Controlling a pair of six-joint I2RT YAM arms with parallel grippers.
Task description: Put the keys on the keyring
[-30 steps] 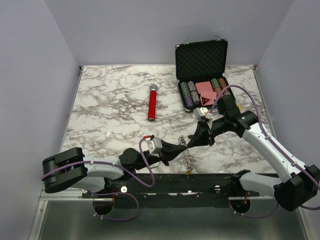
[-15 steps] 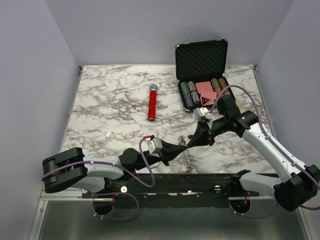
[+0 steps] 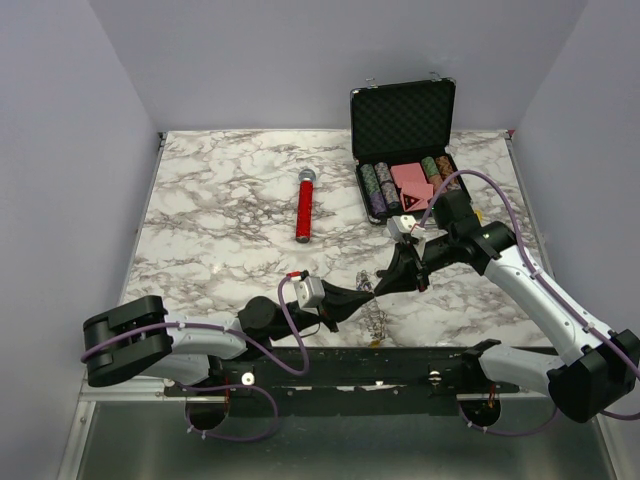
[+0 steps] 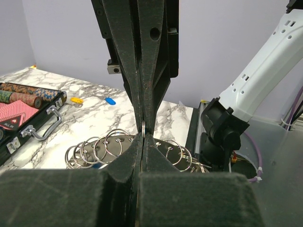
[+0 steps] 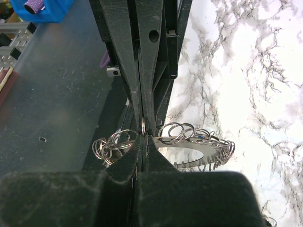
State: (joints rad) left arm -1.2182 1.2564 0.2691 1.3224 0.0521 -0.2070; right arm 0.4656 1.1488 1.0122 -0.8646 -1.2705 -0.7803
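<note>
Top external view: the left gripper (image 3: 363,293) and the right gripper (image 3: 386,284) meet tip to tip well above the near half of the table (image 3: 220,230). Both sets of jaws are pressed together. The keyring (image 3: 374,318) shows as a strand of metal loops directly below the meeting point, trailing towards the arm bases. The keys cannot be picked out at this size.

Left wrist view: the left gripper's closed jaws point straight into the right gripper's closed tips. A thin sliver of ring sits in the seam between them. I cannot tell which pair pinches it. The keyring's loops fan out on both sides just behind the tips. The open case (image 4: 33,111) lies well off to one side.

Right wrist view: same contact seen from the opposite end. Loops drape on either side of the tips, with a jagged flat strip just beneath.

Judgement: the step in hand is handling a ring between the tools. Keep the tips aligned, hold one side firm, and move slowly, since a slip would drop the loops.
</note>
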